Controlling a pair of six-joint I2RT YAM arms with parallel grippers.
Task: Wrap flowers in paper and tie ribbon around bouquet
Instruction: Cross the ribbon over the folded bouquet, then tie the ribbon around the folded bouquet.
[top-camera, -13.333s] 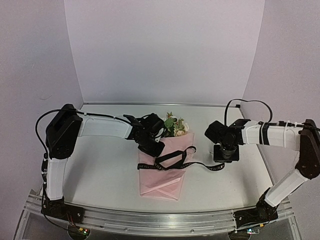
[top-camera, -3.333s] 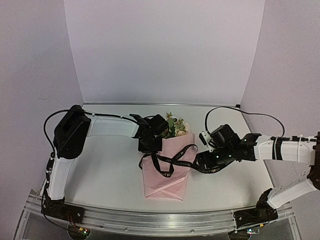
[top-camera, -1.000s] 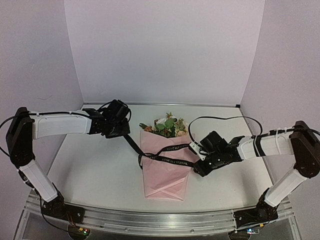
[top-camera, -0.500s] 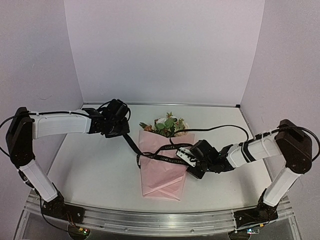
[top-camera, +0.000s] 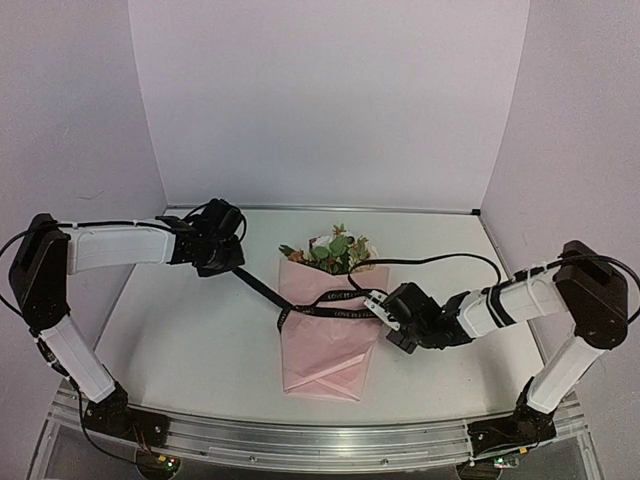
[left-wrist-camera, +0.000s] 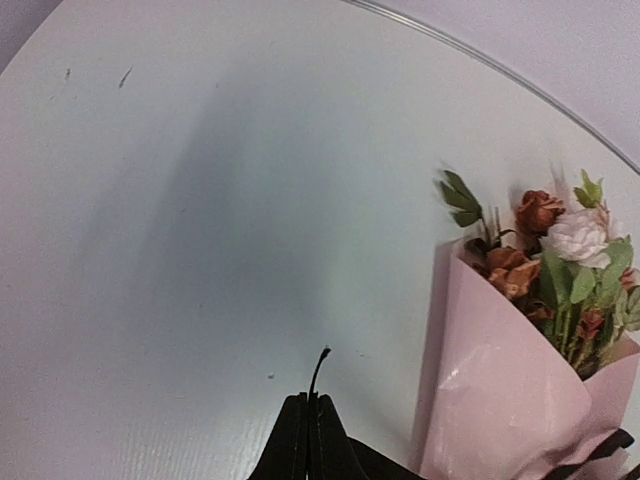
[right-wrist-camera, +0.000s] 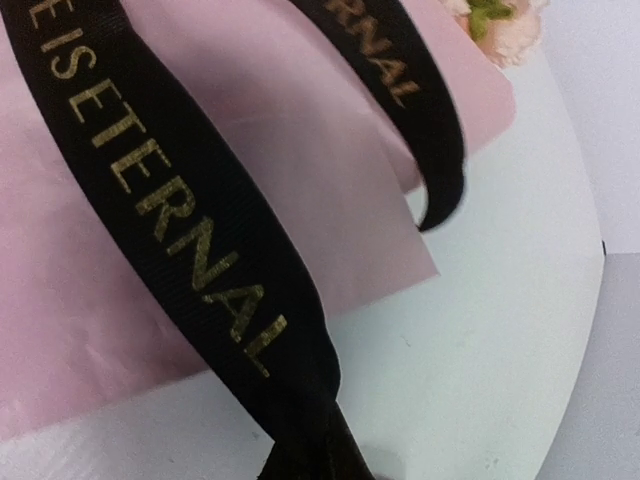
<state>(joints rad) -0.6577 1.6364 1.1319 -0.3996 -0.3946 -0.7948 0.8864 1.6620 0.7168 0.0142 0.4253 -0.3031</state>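
The bouquet lies on the table with its pink paper (top-camera: 325, 345) cone pointing toward the near edge. The flowers (top-camera: 336, 250) and green leaves show at its far end. The black ribbon (top-camera: 330, 302) with gold lettering crosses the cone. My left gripper (top-camera: 236, 268) is shut on the ribbon's left end, left of the bouquet. In the left wrist view a thin ribbon edge (left-wrist-camera: 319, 368) pokes out above that gripper (left-wrist-camera: 308, 400). My right gripper (top-camera: 381, 311) is shut on the ribbon (right-wrist-camera: 190, 230) at the cone's right edge. In its wrist view the band runs over the paper (right-wrist-camera: 300, 170) into the jaws.
A second ribbon strand (right-wrist-camera: 440, 200) curls round the paper's right edge. The right arm's black cable (top-camera: 440, 262) arcs over the table behind the bouquet. The white table (top-camera: 180, 340) is bordered by lilac walls on three sides.
My right gripper has closed on the ribbon at the cone's right edge. The left gripper has drawn slightly to the left, pulling the ribbon straighter.
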